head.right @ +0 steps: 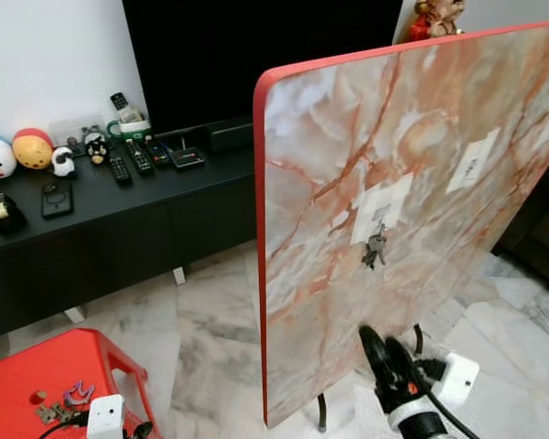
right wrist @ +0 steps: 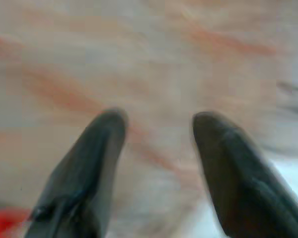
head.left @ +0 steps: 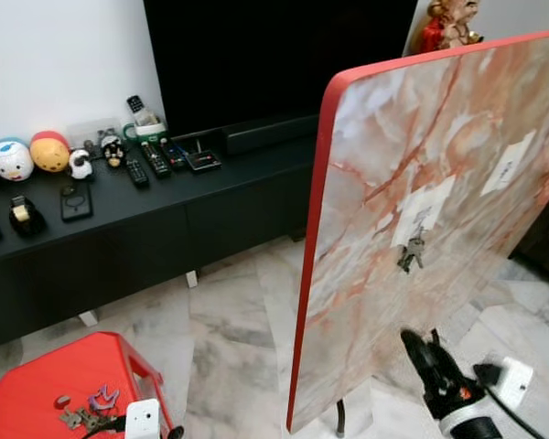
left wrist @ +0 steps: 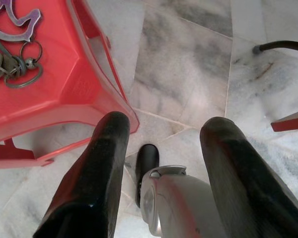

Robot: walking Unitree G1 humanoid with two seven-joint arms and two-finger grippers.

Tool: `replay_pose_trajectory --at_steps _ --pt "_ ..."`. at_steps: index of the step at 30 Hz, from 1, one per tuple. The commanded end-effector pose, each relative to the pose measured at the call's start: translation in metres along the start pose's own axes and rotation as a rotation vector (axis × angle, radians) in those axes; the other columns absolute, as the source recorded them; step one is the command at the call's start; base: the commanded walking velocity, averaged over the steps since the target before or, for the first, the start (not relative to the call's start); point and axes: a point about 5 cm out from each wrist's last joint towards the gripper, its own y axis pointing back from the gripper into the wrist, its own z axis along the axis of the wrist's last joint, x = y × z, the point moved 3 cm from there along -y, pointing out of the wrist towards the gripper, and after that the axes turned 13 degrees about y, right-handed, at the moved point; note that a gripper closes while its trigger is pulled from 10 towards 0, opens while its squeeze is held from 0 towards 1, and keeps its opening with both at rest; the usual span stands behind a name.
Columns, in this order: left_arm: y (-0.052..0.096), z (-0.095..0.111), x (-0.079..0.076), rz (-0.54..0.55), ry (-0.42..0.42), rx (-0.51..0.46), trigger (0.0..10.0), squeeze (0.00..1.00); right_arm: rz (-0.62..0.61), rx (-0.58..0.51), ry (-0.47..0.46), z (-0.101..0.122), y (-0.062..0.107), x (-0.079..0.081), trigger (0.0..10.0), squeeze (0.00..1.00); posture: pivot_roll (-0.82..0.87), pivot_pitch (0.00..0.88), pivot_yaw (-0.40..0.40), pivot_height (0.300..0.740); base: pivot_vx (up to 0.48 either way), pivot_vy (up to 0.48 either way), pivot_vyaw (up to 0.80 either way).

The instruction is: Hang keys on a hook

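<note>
A bunch of keys hangs from a small hook on a white label, on the tilted red-rimmed marble board. Below the keys, close to the board's lower part, my right gripper points at the board. Its wrist view is blurred but shows the fingers apart with nothing between them. Low beside the red stool, my left gripper hangs open and empty over the marble floor. A second key bunch with a purple tag lies on the stool top.
A long black TV console runs along the back wall, carrying remotes, round toys and a dark TV. A white camera block with a cable sits on my right gripper. A thin black leg stands under the board.
</note>
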Motion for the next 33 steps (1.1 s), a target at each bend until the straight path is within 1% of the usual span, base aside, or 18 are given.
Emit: replay_pose_trajectory --at_steps 1,2,3,5,6,8,10,13,14,16,17,18,23,24,26,29,31,33 --pt "0.001 -0.004 0.001 0.000 0.007 0.020 10.0 0.00 -0.135 0.037 -0.005 -0.012 0.000 -0.023 10.0 0.00 -0.04 0.000 -0.047 0.740 0.000 0.000 0.00" --pt "0.000 -0.004 0.000 -0.006 -0.002 0.025 10.0 0.00 -0.237 0.129 0.037 -0.030 -0.006 -0.035 10.0 0.00 -0.04 0.000 -0.039 0.740 0.000 0.000 0.00" --pt "0.000 -0.004 0.000 -0.006 -0.002 0.025 10.0 0.00 -0.237 0.129 0.037 -0.030 -0.006 -0.035 10.0 0.00 -0.04 0.000 -0.039 0.740 0.000 0.000 0.00" --pt "0.000 -0.004 0.000 -0.006 -0.005 0.027 10.0 0.00 -0.281 0.212 0.066 -0.047 -0.011 -0.038 10.0 0.00 -0.04 0.000 -0.027 0.740 0.000 0.000 0.00" --pt "0.000 -0.003 0.001 -0.003 -0.005 0.027 10.0 0.00 -0.328 0.287 -0.012 -0.065 -0.013 -0.037 10.0 0.00 -0.05 0.000 -0.013 0.740 0.000 0.000 0.00" --pt "0.000 -0.003 0.002 -0.003 -0.008 0.029 10.0 0.00 -0.356 0.344 -0.036 -0.076 -0.012 -0.036 10.0 0.00 -0.05 0.000 -0.009 0.740 0.000 0.000 0.00" --pt "0.000 -0.003 0.002 -0.008 -0.027 0.037 10.0 0.00 -0.305 0.405 0.035 -0.088 -0.013 -0.025 10.0 0.00 -0.05 0.000 0.000 0.740 0.000 0.000 0.00" --pt "0.000 -0.003 0.004 -0.008 -0.037 0.041 10.0 0.00 -0.259 0.449 0.069 -0.098 -0.013 -0.018 10.0 0.00 -0.05 0.000 0.015 0.740 0.000 0.000 0.00" --pt "0.000 -0.003 0.004 -0.009 -0.038 0.042 10.0 0.00 -0.224 0.466 0.112 -0.101 -0.014 -0.015 10.0 0.00 -0.05 0.000 0.022 0.740 0.000 0.000 0.00" --pt "0.000 -0.004 0.005 -0.011 -0.051 0.047 10.0 0.00 -0.170 0.484 0.190 -0.103 -0.015 -0.012 10.0 0.00 -0.07 0.000 0.039 0.740 0.000 0.000 0.00" --pt "0.001 -0.005 0.006 -0.015 -0.059 0.050 10.0 0.00 -0.179 0.476 0.160 -0.103 -0.015 -0.014 10.0 0.00 -0.07 0.000 0.042 0.740 0.000 0.000 0.00" --pt "0.001 -0.005 0.006 -0.016 -0.060 0.049 10.0 0.00 -0.206 0.457 0.075 -0.102 -0.016 -0.018 10.0 0.00 -0.07 0.000 0.044 0.740 0.000 0.000 0.00" --pt "0.002 -0.007 0.006 -0.025 -0.066 0.056 10.0 0.00 -0.342 0.476 0.030 -0.104 -0.009 -0.035 10.0 0.00 -0.08 0.000 0.044 0.740 0.000 0.000 0.00" --pt "0.002 -0.008 0.005 -0.030 -0.065 0.058 10.0 0.00 -0.356 0.488 0.039 -0.105 -0.007 -0.036 10.0 0.00 -0.08 0.000 0.040 0.740 0.000 0.000 0.00" --pt "0.002 -0.008 0.005 -0.032 -0.065 0.060 10.0 0.00 -0.358 0.490 0.039 -0.106 -0.006 -0.036 10.0 0.00 -0.07 0.000 0.035 0.740 0.000 0.000 0.00" --pt "0.002 -0.010 0.004 -0.044 -0.077 0.071 10.0 0.00 -0.336 0.509 0.045 -0.113 -0.006 -0.026 10.0 0.00 -0.06 0.000 0.022 0.740 -0.080 0.000 0.00" --pt "0.003 -0.011 0.004 -0.042 -0.073 0.072 10.0 0.00 -0.339 0.507 0.075 -0.112 -0.008 -0.026 10.0 0.00 -0.06 0.000 0.019 0.740 -0.120 0.000 0.00" --pt "0.003 -0.011 0.004 -0.038 -0.065 0.073 10.0 0.00 -0.358 0.492 0.064 -0.109 -0.009 -0.028 10.0 0.00 -0.05 0.000 0.018 0.740 0.000 0.000 0.00"
